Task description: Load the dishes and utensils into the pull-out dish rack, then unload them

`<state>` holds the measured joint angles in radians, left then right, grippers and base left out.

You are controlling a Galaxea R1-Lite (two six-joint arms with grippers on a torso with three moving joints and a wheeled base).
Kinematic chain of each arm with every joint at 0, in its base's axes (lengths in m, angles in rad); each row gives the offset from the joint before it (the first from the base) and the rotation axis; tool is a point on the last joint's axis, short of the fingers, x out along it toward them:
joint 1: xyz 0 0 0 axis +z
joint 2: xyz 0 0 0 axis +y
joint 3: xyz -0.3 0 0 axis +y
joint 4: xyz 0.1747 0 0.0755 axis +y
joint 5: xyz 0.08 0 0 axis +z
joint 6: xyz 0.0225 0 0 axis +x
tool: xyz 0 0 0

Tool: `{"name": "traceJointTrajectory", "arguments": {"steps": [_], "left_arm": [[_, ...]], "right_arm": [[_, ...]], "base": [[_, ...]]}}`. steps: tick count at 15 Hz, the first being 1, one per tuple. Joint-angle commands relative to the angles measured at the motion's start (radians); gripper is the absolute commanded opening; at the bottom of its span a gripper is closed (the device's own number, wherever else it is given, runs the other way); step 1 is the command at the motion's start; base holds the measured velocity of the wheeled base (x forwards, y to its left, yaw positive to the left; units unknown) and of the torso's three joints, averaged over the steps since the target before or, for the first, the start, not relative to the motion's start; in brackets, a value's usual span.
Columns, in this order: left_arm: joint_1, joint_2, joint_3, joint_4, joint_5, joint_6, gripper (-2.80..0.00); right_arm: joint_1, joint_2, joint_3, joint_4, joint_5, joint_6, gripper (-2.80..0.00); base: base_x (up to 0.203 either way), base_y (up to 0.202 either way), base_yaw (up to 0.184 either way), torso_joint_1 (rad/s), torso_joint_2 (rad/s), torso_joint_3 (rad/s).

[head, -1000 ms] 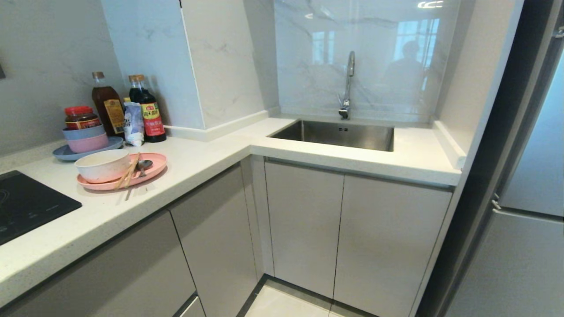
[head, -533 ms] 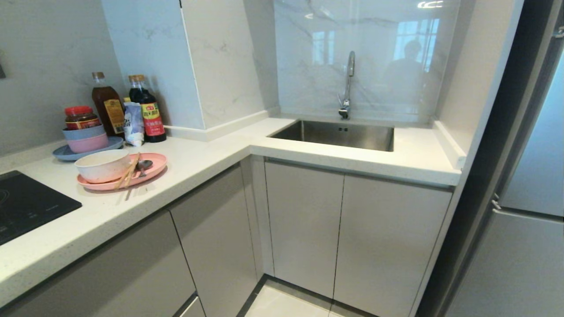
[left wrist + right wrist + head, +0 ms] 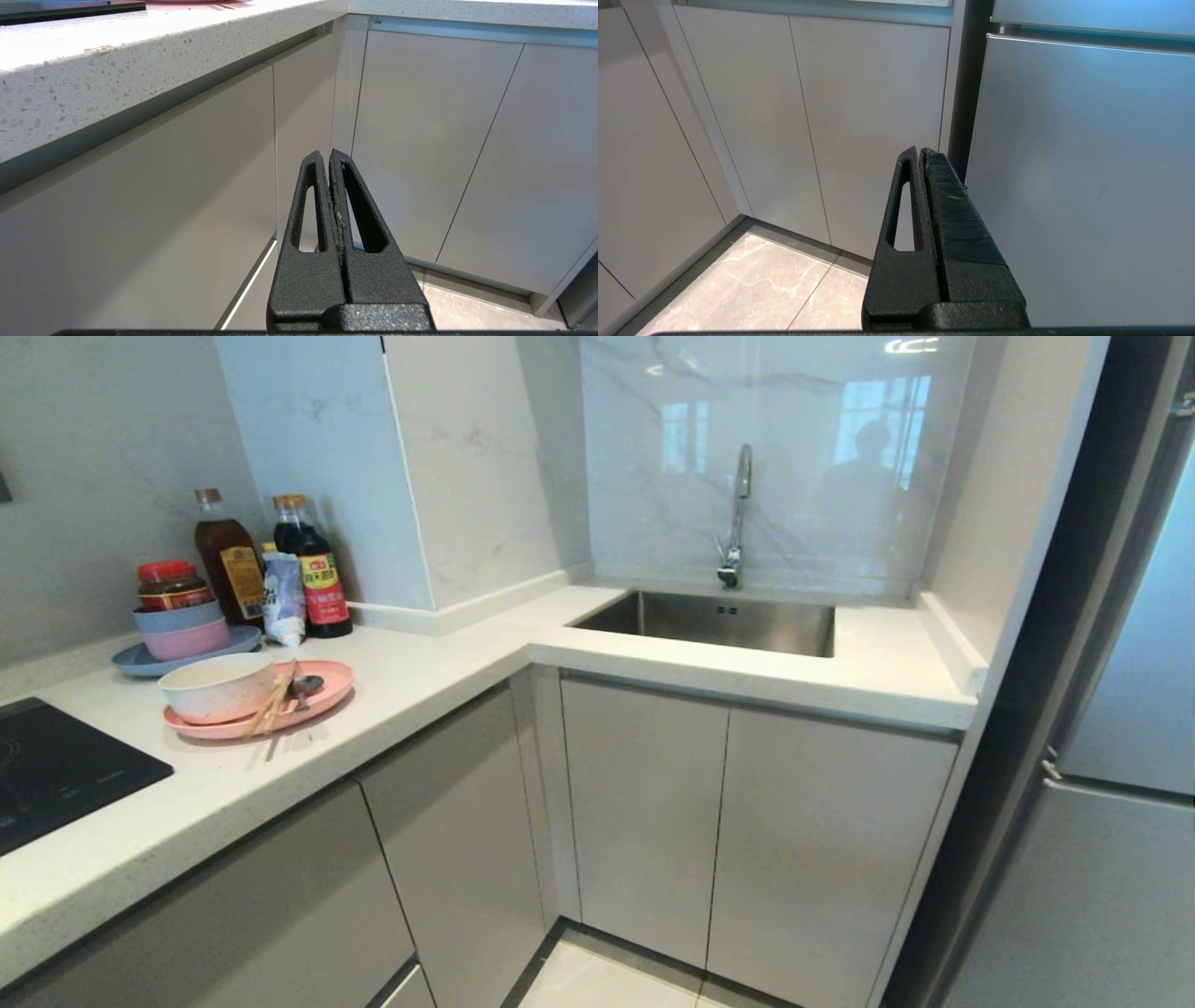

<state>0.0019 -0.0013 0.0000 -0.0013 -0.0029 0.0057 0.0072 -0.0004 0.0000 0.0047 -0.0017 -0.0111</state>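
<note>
Nothing has moved since the earlier frames — plate, bowl, counter and camera all sit as they did.

Left gripper is clenched on nothing, tips pressed together, pointing forward and slanting down at the grey cabinet fronts. Above it runs the speckled counter edge, overhanging the fronts with a dark recess beneath. Ahead of the tips is the inner corner where the two cabinet runs meet; below and ahead, a strip of floor. Open air lies between tips and doors.

Right gripper is likewise shut and empty, aimed at the cabinet doors beside a dark upright gap, with the fridge front close on its far side. Marble floor tile lies open below and ahead of it.

Neither arm shows in the head view. Up on the counter, well above both grippers and toward the left one's side, the pink plate sits near the front edge. The bowl rests on it, with the chopsticks leaning across the rim, their ends reaching past it onto the counter, and the spoon beside them on the plate. Behind stand stacked bowls on a blue plate, plus bottles. A cooktop lies left of the plate; the sink is far off to the right. No rack is pulled out — all fronts are closed flush.
</note>
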Motion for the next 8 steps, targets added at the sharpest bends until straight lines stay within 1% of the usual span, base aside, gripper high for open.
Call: {"name": "traceJointTrajectory", "arguments": {"steps": [1, 8], "left_arm": [[0.001, 0.000, 0.000, 0.000, 0.000, 0.000, -2.80], [0.001, 0.000, 0.000, 0.000, 0.000, 0.000, -2.80]], "right_arm": [[0.000, -0.001, 0.000, 0.000, 0.000, 0.000, -2.80], [0.000, -0.001, 0.000, 0.000, 0.000, -0.001, -2.80]], "base": [[0.000, 0.000, 0.000, 0.000, 0.00, 0.000], [0.000, 0.000, 0.000, 0.000, 0.00, 0.000]]}}
